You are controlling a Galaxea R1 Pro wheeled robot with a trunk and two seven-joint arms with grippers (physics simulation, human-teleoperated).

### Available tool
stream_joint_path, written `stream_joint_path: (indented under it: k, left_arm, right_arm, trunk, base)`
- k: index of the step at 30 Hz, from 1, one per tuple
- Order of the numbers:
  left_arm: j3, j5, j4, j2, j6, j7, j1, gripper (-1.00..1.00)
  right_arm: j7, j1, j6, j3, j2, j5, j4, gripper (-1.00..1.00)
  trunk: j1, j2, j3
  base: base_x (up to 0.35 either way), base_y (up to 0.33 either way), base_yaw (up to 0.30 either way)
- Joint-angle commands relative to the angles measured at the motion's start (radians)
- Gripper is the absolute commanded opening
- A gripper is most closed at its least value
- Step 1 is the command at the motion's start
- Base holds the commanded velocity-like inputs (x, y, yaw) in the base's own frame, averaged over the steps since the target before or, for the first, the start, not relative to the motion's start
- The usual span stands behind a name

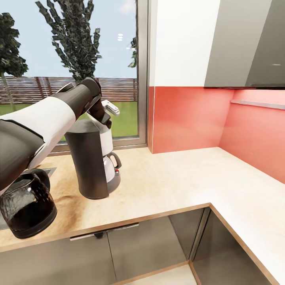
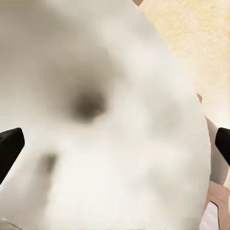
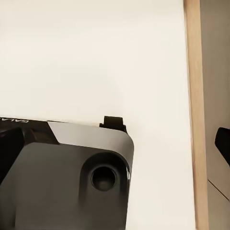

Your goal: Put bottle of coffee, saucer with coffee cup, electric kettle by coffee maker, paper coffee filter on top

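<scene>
The dark coffee maker (image 1: 88, 158) stands on the wooden countertop (image 1: 178, 178) by the window, a grey-and-white carafe (image 1: 111, 170) in its base. My left arm (image 1: 59, 107) reaches over its top. In the left wrist view a white paper coffee filter (image 2: 105, 120) lies blurred and very close under the camera, with a dark hollow at its centre. My left gripper (image 2: 115, 143) is open, its dark fingertips (image 2: 9, 148) far apart on either side of the filter. My right gripper (image 3: 115, 143) is open and hangs low, empty. The coffee bottle, saucer and cup are out of view.
A dark glossy kettle-like pot (image 1: 27, 208) sits at the counter's front left edge. The counter turns a corner along the red backsplash (image 1: 190, 118), with grey cabinets (image 1: 245, 43) above. The right wrist view looks down on my own base (image 3: 62, 182), the pale floor and a cabinet edge (image 3: 194, 120).
</scene>
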Motion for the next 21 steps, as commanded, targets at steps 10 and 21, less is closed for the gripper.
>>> stream_joint_path:
  k: [10, 21]
  left_arm:
    - [0.000, -0.011, -0.001, -0.001, 0.002, -0.009, -0.001, 1.00]
    - [0.002, -0.011, -0.001, 0.000, 0.001, -0.009, -0.001, 1.00]
  right_arm:
    - [0.000, -0.001, -0.003, 0.001, 0.000, 0.008, 0.001, 1.00]
    - [0.000, -0.001, -0.003, 0.001, 0.000, 0.008, 0.001, 1.00]
  trunk:
    - [0.000, -0.001, -0.001]
    - [0.000, -0.001, 0.000]
  base:
    - [0.000, 0.000, 0.000]
    - [0.000, 0.000, 0.000]
